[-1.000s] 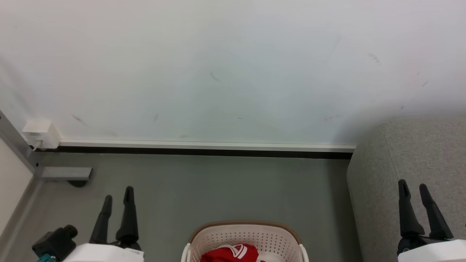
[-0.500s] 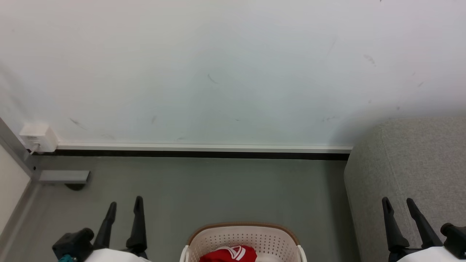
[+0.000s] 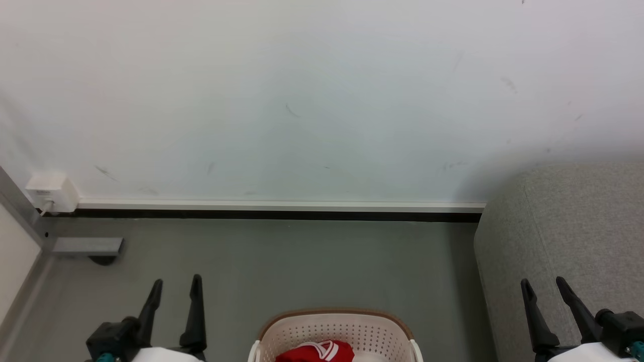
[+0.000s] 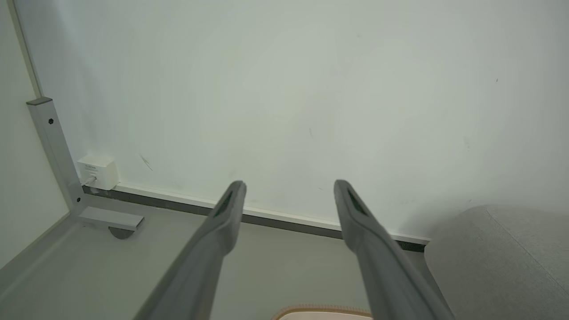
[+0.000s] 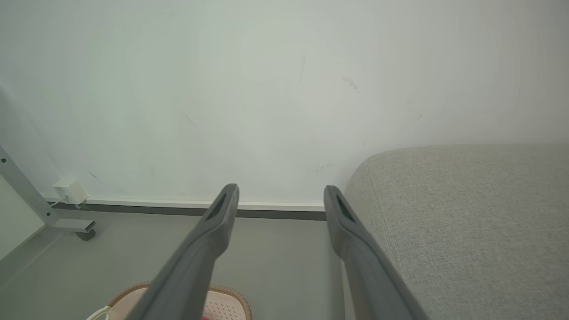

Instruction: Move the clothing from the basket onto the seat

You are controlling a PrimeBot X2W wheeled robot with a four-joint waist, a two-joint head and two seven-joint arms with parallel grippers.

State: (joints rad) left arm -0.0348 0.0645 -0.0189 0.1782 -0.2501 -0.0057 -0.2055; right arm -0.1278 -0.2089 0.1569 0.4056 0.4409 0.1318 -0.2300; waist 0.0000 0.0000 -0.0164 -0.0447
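Clothing (image 3: 314, 352), red with white stripes, lies bunched inside the basket (image 3: 334, 327) at the bottom edge of the head view. Little of it shows there, so I cannot tell whether it is one garment or two. The basket, cream with perforated walls and a brown rim, stands on the grey floor (image 3: 302, 261) between the two hands. The seat (image 3: 568, 226), grey fabric with a rounded corner, stands to the basket's right, near it but apart, and reaches back to the white wall (image 3: 302, 100). The left hand (image 3: 177, 281) hangs over bare floor left of the basket, fingers spread, grasping nothing. The right hand (image 3: 543, 282) is likewise released, its empty fingers in front of the seat's side. A white box (image 3: 50, 191) sits low on the wall at the far left, by a grey metal foot (image 3: 88, 245).
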